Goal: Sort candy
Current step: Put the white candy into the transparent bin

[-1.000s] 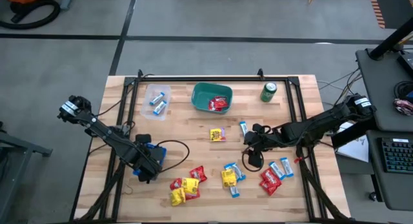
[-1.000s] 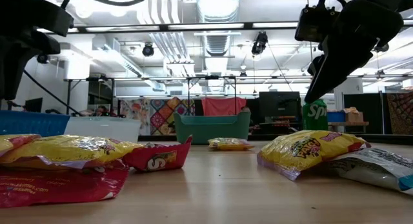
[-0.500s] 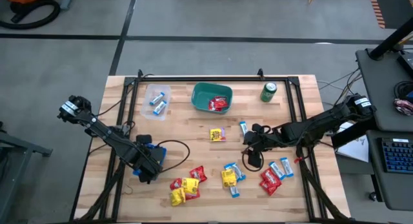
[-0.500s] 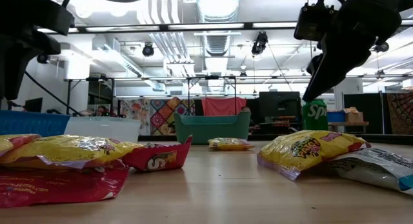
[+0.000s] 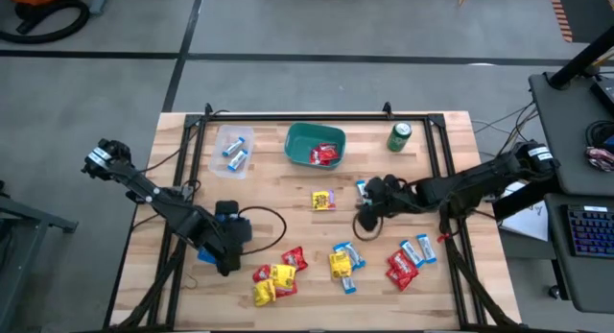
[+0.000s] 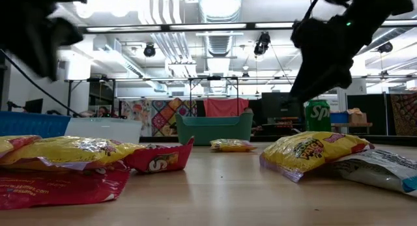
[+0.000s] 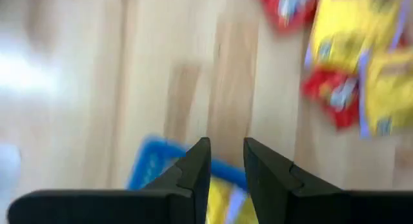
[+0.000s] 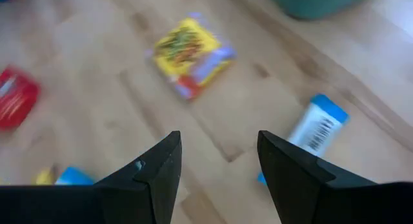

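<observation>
Candy lies scattered along the near half of the table: red and yellow packets (image 5: 273, 275), yellow and blue-and-white ones (image 5: 341, 263), red and blue-and-white ones (image 5: 408, 259). One yellow packet (image 5: 323, 200) and one blue-and-white sweet (image 5: 362, 189) lie at mid-table. My left gripper (image 7: 226, 162) hangs over a blue container (image 7: 158, 169) holding a yellow packet, its fingers a narrow gap apart with nothing between. My right gripper (image 8: 219, 146) stands open above the table, just short of the yellow packet (image 8: 190, 53) and the blue-and-white sweet (image 8: 316, 130).
A green bowl (image 5: 315, 146) holding red candy stands at the far middle. A clear container (image 5: 233, 146) with blue-and-white sweets is to its left, and a green can (image 5: 400, 136) to its right. A black frame runs along the table's edges.
My left gripper has risen a little from the blue container and tipped forward, shifting slightly toward the table's right. My right gripper has rolled at the wrist and moved a little toward the far edge and the mid-table candy. No candy has moved.
</observation>
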Robot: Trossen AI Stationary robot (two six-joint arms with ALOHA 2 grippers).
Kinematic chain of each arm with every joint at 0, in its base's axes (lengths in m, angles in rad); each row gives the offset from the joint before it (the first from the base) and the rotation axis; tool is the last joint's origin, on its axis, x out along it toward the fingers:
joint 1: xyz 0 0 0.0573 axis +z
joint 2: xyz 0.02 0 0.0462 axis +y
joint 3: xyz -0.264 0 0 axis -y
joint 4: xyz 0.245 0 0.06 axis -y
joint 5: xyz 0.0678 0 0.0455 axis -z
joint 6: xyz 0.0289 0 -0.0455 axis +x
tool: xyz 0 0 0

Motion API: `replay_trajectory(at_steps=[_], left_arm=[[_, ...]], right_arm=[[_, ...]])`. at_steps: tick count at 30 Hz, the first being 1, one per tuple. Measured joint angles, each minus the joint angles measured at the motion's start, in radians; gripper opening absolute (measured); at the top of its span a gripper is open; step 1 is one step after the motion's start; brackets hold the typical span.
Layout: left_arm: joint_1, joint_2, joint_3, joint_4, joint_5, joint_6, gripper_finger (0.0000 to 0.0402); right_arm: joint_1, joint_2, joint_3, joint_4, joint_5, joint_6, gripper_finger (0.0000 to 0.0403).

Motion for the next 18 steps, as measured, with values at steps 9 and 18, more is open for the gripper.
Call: replay_trajectory(at_steps=[9, 18], left_arm=[[0.101, -0.145, -0.043, 0.34, -0.13, 0.407, 0.0076], [0.263, -0.281, -0.255, 0.72, -0.13, 0.555, 0.0076]], right_arm=[[-0.132, 0.058, 0.0, -0.12, -0.015, 0.147, 0.0194], [-0.146, 0.146, 0.0, -0.117, -0.045, 0.203, 0.0194]])
